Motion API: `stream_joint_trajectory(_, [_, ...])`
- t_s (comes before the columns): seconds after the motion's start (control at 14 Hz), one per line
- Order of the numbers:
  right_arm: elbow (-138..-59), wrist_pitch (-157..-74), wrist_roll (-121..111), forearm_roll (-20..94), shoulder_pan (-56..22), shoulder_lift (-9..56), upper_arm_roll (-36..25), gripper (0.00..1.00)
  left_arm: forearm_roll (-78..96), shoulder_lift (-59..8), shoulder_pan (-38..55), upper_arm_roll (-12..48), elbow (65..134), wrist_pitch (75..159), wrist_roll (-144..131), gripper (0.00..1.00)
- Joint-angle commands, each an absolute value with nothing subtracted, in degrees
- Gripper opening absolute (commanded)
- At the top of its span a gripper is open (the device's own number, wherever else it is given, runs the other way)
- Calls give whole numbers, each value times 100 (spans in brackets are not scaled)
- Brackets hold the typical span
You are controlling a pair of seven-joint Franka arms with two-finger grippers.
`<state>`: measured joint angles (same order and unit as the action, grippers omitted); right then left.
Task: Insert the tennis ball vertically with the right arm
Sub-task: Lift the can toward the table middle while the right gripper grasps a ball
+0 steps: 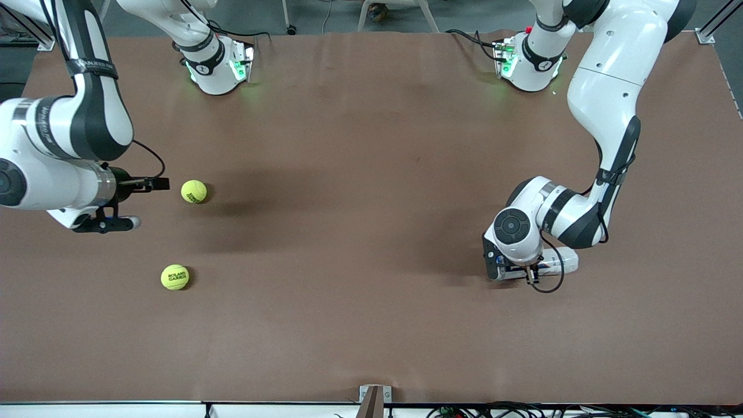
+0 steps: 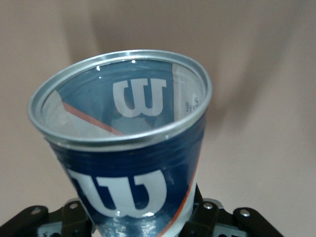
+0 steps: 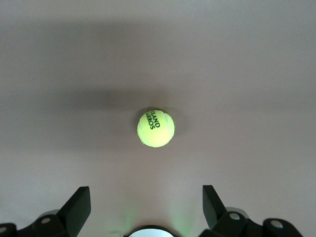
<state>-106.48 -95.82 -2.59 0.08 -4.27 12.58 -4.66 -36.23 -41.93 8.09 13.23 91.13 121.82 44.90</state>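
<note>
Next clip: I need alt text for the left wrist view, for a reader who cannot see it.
A clear plastic tennis-ball can with a blue label and white W logos fills the view, its open silver-rimmed mouth showing no ball inside. The left gripper is shut on the can's lower end, above the brown table.

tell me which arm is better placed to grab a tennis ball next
Right. The right gripper is open beside the tennis ball farther from the front camera, which sits ahead of its fingers. The left gripper is shut on the Wilson ball can at the left arm's end of the table.
</note>
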Motion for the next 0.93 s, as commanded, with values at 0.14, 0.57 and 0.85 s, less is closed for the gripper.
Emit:
stream_joint_trajectory(0.14, [-12003, -10913, -272, 79, -527, 1063, -457, 100, -2306, -4157, 835, 1933, 8710, 12566, 4491, 68])
stream_joint_trajectory(0.57, [-12507, -11829, -281, 79, -466, 1282, -466, 100, -391, -4263, 888, 2627, 8745, 14167, 4473, 68])
stream_joint_trajectory(0.85, [-12753, -12506, -290, 79, -404, 1607, -466, 100, 553, -4271, 914, 3014, 8762, 14816, 4500, 68])
